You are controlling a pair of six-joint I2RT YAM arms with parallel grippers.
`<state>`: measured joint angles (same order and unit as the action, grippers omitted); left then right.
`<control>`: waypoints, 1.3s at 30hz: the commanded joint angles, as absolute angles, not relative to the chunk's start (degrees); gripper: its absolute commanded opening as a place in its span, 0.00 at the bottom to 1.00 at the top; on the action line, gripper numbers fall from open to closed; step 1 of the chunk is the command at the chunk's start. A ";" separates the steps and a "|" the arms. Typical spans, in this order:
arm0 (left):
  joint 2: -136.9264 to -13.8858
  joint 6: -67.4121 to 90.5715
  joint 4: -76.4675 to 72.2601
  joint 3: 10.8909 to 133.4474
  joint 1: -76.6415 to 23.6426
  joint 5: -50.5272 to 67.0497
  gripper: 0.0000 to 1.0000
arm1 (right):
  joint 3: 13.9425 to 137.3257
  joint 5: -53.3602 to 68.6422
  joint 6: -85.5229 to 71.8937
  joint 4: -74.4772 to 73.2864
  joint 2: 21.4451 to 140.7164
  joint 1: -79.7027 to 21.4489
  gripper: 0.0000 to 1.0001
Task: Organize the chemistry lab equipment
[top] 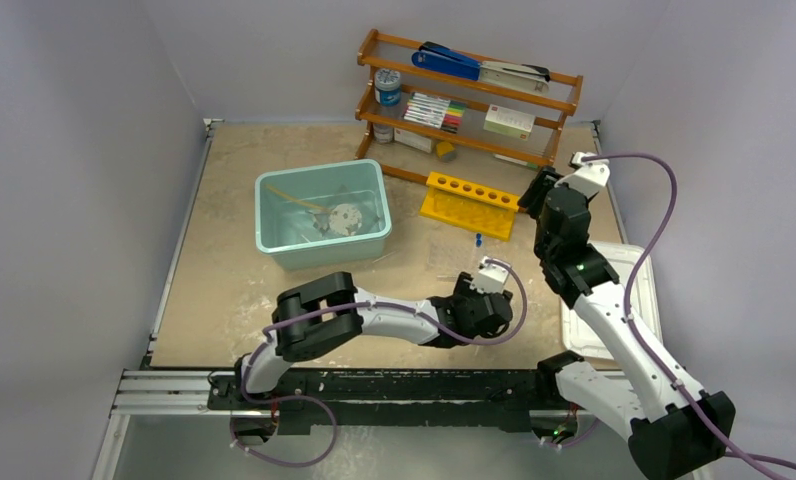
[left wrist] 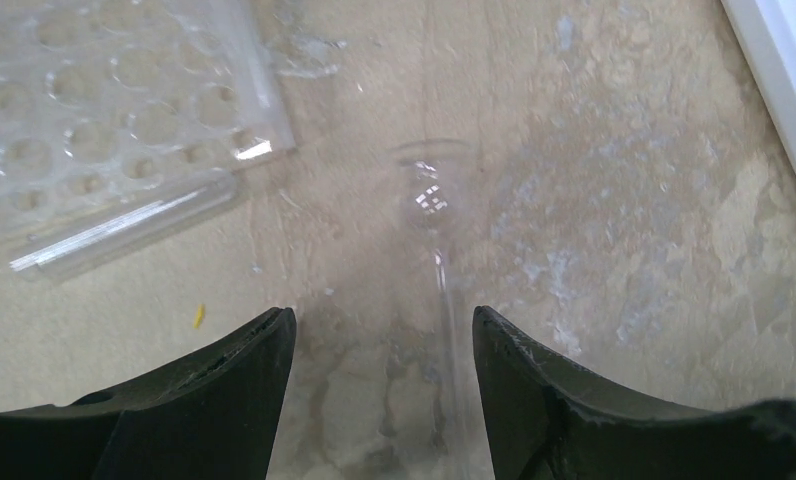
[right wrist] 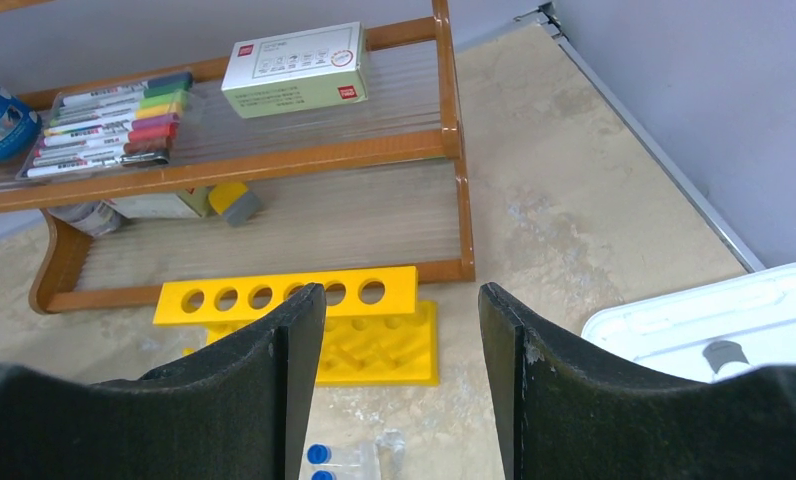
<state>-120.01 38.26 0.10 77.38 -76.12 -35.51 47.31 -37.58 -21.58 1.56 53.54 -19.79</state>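
My left gripper [left wrist: 384, 315] is open and low over the table, with the thin stem of a small clear glass piece [left wrist: 432, 200] lying between its fingers, nearer the right one. A clear well plate [left wrist: 104, 110] and a clear tube [left wrist: 124, 235] lie ahead to its left. My right gripper [right wrist: 399, 290] is open and empty above the yellow holed rack [right wrist: 374, 345], with blue-capped clear tubes [right wrist: 319, 460] just below it. In the top view the round white disc and amber tube [top: 296, 196] lie in the teal bin [top: 274, 240].
A wooden shelf [top: 469, 95] at the back holds a blue stapler [top: 446, 60], coloured markers [top: 436, 110] and a white box [top: 508, 121]. The bin's white lid [top: 629, 262] lies at the right table edge beside my right arm. The yellow rack [top: 469, 205] stands before the shelf.
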 commanded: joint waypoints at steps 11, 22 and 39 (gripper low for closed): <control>-123.43 37.42 -2.06 81.24 -77.87 -33.12 0.53 | 46.60 -36.84 -20.38 3.34 53.09 -19.34 0.60; -123.29 36.48 0.22 81.69 -77.87 -35.92 0.14 | 46.43 -36.32 -20.21 3.77 53.07 -19.34 0.60; -105.53 31.55 8.02 84.24 -76.13 -41.83 0.10 | 46.14 -34.07 -18.87 5.90 52.90 -19.34 0.60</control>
<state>-115.94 33.34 6.39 81.34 -77.62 -37.45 46.37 -34.79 -20.10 2.76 53.60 -19.53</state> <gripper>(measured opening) 0.112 0.604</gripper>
